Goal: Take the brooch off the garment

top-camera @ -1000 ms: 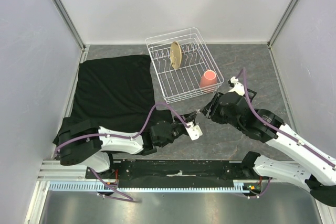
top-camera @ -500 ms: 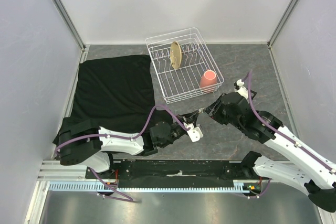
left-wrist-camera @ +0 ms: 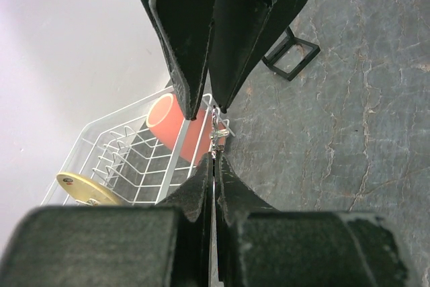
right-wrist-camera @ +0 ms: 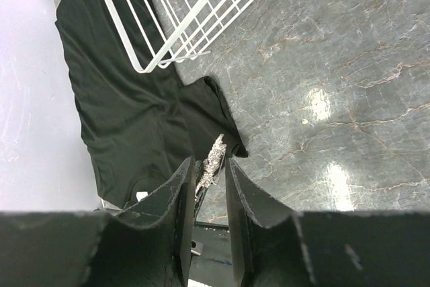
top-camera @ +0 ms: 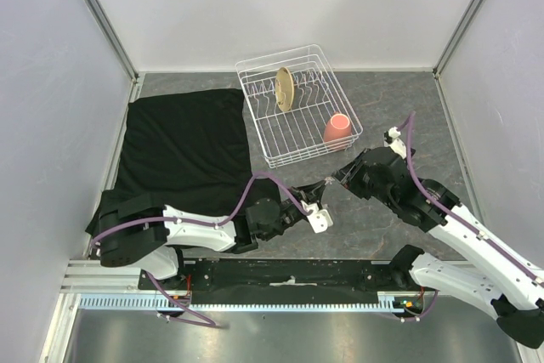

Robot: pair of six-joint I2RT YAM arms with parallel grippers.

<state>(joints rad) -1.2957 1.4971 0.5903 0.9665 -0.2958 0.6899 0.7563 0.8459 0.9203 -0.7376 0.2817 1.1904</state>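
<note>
The brooch (left-wrist-camera: 218,132), a small whitish-silvery pin, sticks out past the tips of my left gripper (left-wrist-camera: 213,159), which is shut on its thin stem above the stone table. My right gripper (right-wrist-camera: 209,161) is open, with the brooch (right-wrist-camera: 215,156) standing between its fingers and leaning toward the left finger (right-wrist-camera: 180,186). In the left wrist view the right gripper's fingers (left-wrist-camera: 191,45) come down from the top, tips just above the brooch. In the top view both grippers meet in front of the dish rack, left gripper (top-camera: 316,190), right gripper (top-camera: 331,181). The black garment (top-camera: 183,146) lies flat at the left, apart from the brooch.
A white wire dish rack (top-camera: 297,116) stands behind the grippers with a pink cup (top-camera: 338,129) and a tan plate (top-camera: 285,89) in it. A small black square frame (left-wrist-camera: 290,54) lies on the table. A white tag (right-wrist-camera: 141,196) sits on the garment (right-wrist-camera: 127,119).
The right arm has moved a little and its wrist has turned. The left gripper has shifted slightly right. The two grippers stay tip to tip at the brooch.
</note>
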